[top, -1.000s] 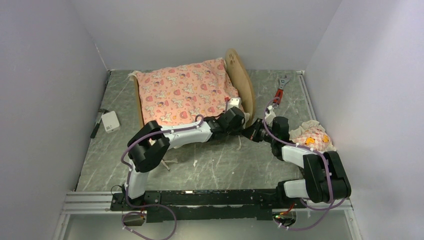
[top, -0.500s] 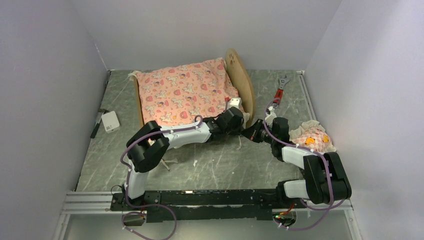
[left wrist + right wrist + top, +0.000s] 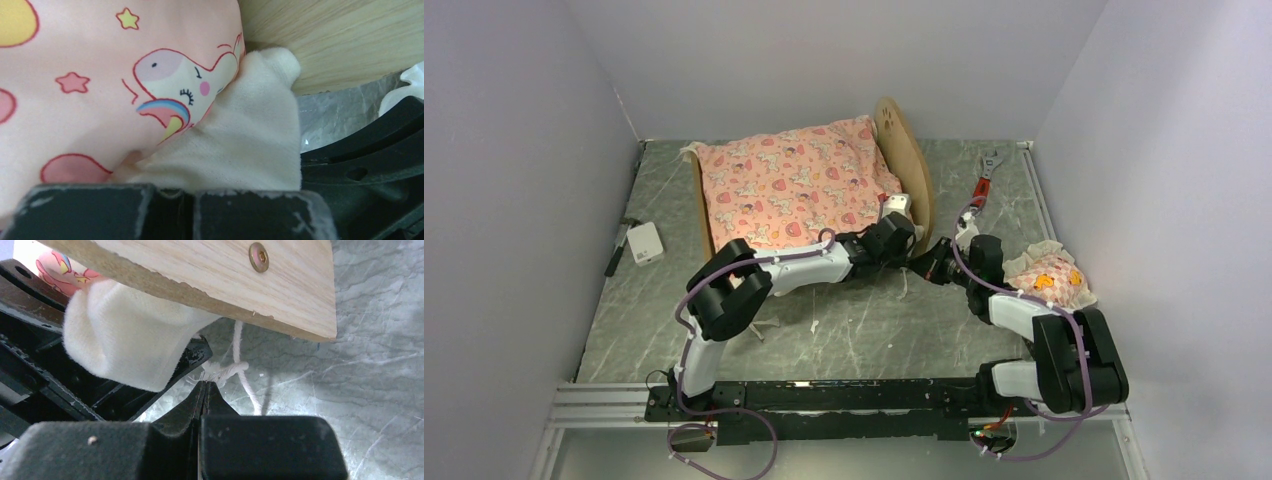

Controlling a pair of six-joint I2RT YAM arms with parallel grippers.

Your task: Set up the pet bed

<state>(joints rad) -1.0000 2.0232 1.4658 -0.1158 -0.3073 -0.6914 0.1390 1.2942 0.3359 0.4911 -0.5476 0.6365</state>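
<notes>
Shows the mattress-fitting step on the pet bed (image 3: 911,160), by the far edge of the table (image 3: 874,330). Pinches the mattress (image 3: 794,185) by its cream corner flap in the closed left gripper (image 3: 172,197), at the bed's near right corner. Grips, seemingly, nothing in the shut right gripper (image 3: 204,386). Calls next, probably, for drawing flap and cord together gently. Differs from a second earlier in left jaws, then apart.
</notes>
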